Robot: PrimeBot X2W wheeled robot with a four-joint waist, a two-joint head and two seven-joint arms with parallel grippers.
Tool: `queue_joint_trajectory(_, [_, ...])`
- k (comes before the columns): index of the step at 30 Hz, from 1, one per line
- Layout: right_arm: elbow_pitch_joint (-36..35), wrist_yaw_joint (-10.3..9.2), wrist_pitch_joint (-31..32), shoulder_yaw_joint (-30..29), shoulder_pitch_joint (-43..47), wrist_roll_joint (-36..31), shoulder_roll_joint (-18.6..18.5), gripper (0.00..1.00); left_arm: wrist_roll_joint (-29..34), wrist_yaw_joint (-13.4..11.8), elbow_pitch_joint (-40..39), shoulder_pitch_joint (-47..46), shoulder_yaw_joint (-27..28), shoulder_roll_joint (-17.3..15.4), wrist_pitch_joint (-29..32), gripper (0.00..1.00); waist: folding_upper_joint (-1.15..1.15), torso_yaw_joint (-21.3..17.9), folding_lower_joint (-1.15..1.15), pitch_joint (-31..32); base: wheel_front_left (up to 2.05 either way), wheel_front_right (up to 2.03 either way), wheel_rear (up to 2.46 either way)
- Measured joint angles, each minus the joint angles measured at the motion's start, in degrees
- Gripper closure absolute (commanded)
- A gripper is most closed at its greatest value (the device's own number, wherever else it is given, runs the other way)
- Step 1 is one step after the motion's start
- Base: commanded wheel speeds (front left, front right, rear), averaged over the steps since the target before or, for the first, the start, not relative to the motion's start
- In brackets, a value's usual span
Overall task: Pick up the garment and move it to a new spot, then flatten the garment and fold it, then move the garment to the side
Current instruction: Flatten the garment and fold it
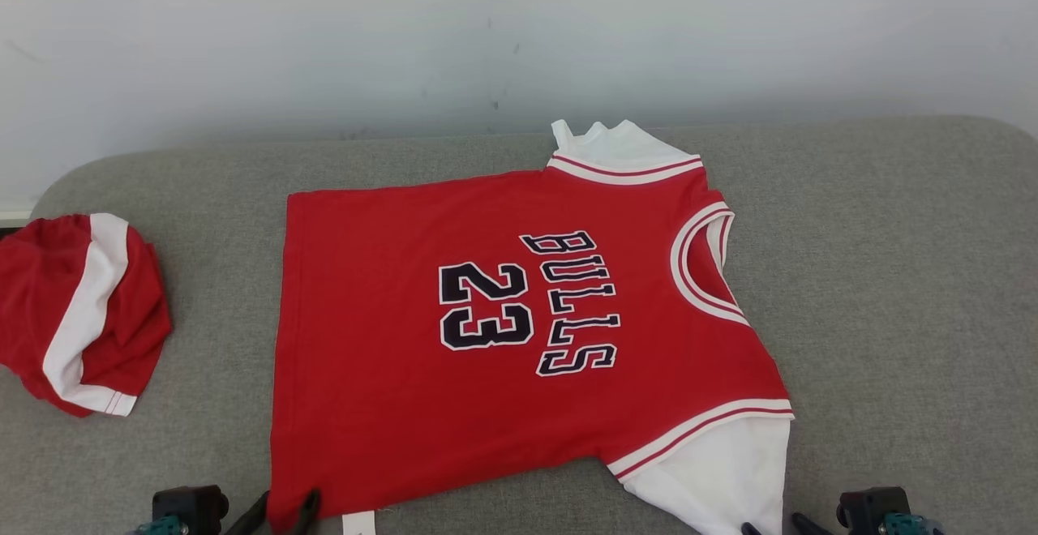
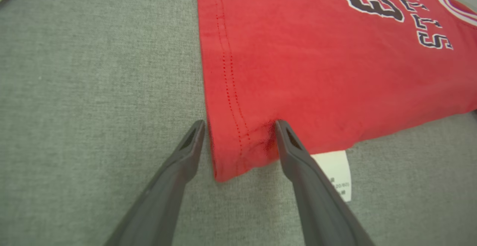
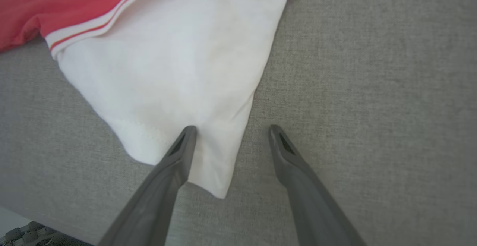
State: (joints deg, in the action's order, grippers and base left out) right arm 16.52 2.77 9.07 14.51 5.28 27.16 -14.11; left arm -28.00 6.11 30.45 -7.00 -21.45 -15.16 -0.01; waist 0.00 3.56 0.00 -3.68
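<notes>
The garment (image 1: 486, 316) is a red jersey with white sleeves and dark "BULLS 23" lettering, spread flat and sideways on the grey cushion. At the bottom left my left gripper (image 1: 284, 511) stands open, its fingers straddling the red hem corner (image 2: 238, 149) beside a white care label (image 2: 337, 173). One left fingertip (image 2: 285, 134) presses on the fabric. My right gripper (image 1: 774, 527) is open at the bottom right, its fingers astride the tip of the near white sleeve (image 3: 179, 71). The left one of the right gripper's fingers (image 3: 182, 145) rests on the sleeve; the other lies on bare cushion.
A second red and white garment (image 1: 77, 312) lies bunched at the far left of the grey cushion (image 1: 892, 276). A pale wall (image 1: 519, 32) rises behind the cushion. Bare cushion stretches right of the jersey and between the two garments.
</notes>
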Motion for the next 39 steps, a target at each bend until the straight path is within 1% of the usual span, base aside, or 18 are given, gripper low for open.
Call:
queue_joint_trajectory(1, [0.05, 0.0, 0.32, 0.19, -0.17, 0.0, 0.09, 0.0, -0.59, 0.01, 0.55, -0.42, -0.09, 0.31, 0.0, 0.65, 0.0, 0.07, 0.0, -0.07, 0.0, 0.0, 0.0])
queue_joint_trajectory(2, [0.14, 0.01, 0.64, 0.37, -0.28, 0.0, 0.2, 0.02, -1.0, 0.02, 0.99, -0.71, -0.21, 0.43, 0.01, 0.95, 0.0, 0.13, 0.0, -0.12, 0.0, 0.0, 0.0])
queue_joint_trajectory(3, [0.23, 0.01, 1.12, 0.65, -0.32, 0.08, 0.31, 0.61, -1.12, 0.03, 1.53, -0.92, -0.32, 0.49, 0.02, 1.0, 0.0, 0.19, 0.0, -0.17, 0.0, 0.0, 0.0])
queue_joint_trajectory(4, [0.25, 0.09, 1.45, 0.79, -0.44, 0.21, 0.46, 1.0, -1.42, 0.05, 2.0, -1.07, -0.34, 0.57, 0.02, 1.0, 0.0, 0.25, 0.0, -0.2, 0.0, 0.0, 0.0])
queue_joint_trajectory(7, [0.35, 0.79, 2.56, 1.42, -1.09, 1.09, 1.14, 1.0, -1.54, 0.48, 3.19, -1.86, -0.75, 0.64, 0.02, 1.0, 0.0, 0.44, 0.0, -0.21, 0.0, 0.0, 0.0])
queue_joint_trajectory(9, [0.32, 0.83, 2.59, 1.52, -1.14, 1.09, 1.56, 1.0, -1.6, 0.56, 3.85, -2.05, -0.93, 0.62, -0.04, 1.0, 0.0, 0.54, 0.0, -0.15, 0.0, 0.0, 0.0])
queue_joint_trajectory(10, [0.25, 1.18, 2.58, 1.15, -1.24, 1.32, 1.46, 1.0, -1.74, 0.97, 4.36, -2.14, -0.9, 0.58, -0.36, 1.0, 0.0, 0.6, 0.0, -0.01, 0.0, 0.0, 0.0])
queue_joint_trajectory(13, [-0.24, 1.27, 2.27, -0.55, -1.18, 2.53, 1.26, 1.0, -2.07, 0.97, 4.8, -2.14, -0.64, 0.31, -1.14, 1.0, 0.0, 0.58, 0.0, 0.33, 0.0, 0.0, 0.0])
queue_joint_trajectory(17, [-2.04, 1.27, 1.09, -3.54, -1.14, 4.27, -0.31, 1.0, -2.14, 0.98, 4.85, -2.05, -0.36, -0.67, -2.37, 1.0, 0.0, 0.4, 0.0, 0.75, 0.0, 0.0, 0.0])
queue_joint_trajectory(20, [-2.98, 1.27, 0.73, -4.21, -1.02, 4.27, -1.23, 1.0, -2.11, 0.99, 4.57, -2.04, -0.38, -1.15, -2.99, 1.0, 0.0, 0.27, 0.0, 0.98, 0.0, 0.0, 0.0])
queue_joint_trajectory(23, [-4.53, 1.36, 0.43, -4.8, -0.8, 5.82, -1.1, 1.0, -2.07, 0.98, 4.0, -2.04, -0.56, -1.21, -3.75, 1.0, 0.0, 0.14, 0.0, 1.25, 0.0, 0.0, 0.0])
queue_joint_trajectory(29, [-8.09, 2.15, 0.42, -4.82, 0.37, 8.15, -0.07, 1.0, -1.7, 0.98, 3.15, -2.05, -1.34, -1.04, -4.66, 1.0, 0.0, -0.01, 0.0, 1.85, 0.0, 0.0, 0.0])
queue_joint_trajectory(33, [-11.5, 2.35, -0.04, -6.16, 0.38, 9.59, -0.7, 1.0, -1.27, 0.98, 2.01, -2.04, -1.48, -1.42, -5.15, 1.0, 0.0, -0.18, 0.0, 2.32, 0.0, 0.0, 0.0])
queue_joint_trajectory(37, [-14.91, 2.38, -0.27, -7.84, 0.97, 10.66, -2.08, 1.0, -1.01, 0.97, 0.93, -2.04, -1.19, -3.09, -5.66, 1.0, 0.0, -0.38, 0.0, 2.81, 0.0, 0.0, 0.0])
queue_joint_trajectory(39, [-16.06, 2.6, -0.31, -8.4, 1.36, 10.68, -2.48, 1.0, -0.71, 0.9, -0.11, -2.03, -1.14, -3.32, -5.67, 1.0, 0.0, -0.46, 0.0, 3.06, 0.0, 0.0, 0.0])
